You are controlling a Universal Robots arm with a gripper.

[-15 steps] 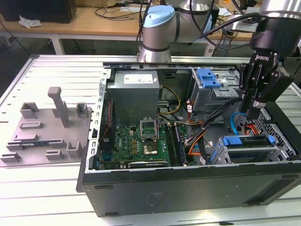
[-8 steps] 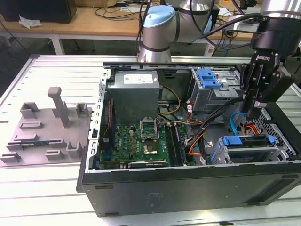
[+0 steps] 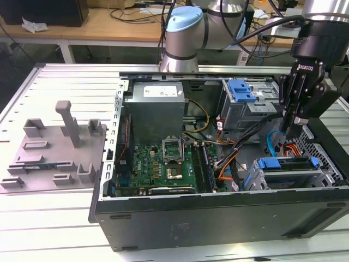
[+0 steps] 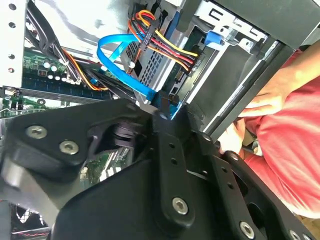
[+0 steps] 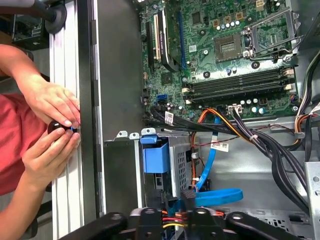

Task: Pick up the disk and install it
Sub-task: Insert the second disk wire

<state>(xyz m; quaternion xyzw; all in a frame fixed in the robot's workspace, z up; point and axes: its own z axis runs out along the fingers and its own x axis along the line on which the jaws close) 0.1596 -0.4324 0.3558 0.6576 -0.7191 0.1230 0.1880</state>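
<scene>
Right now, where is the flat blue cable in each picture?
Exterior view: the blue cable curves inside the case, at the exterior view's right.
Second wrist view: the blue cable loops beside the coloured wires.
First wrist view: the blue cable loops near the blue plastic latch.
Shared landmark: the green motherboard.

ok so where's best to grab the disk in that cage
Probably the disk's blue top edge, from straight above through the open case: it sits sunk in the silver cage, leaving just that edge exposed, and cables crowd one end.
</scene>
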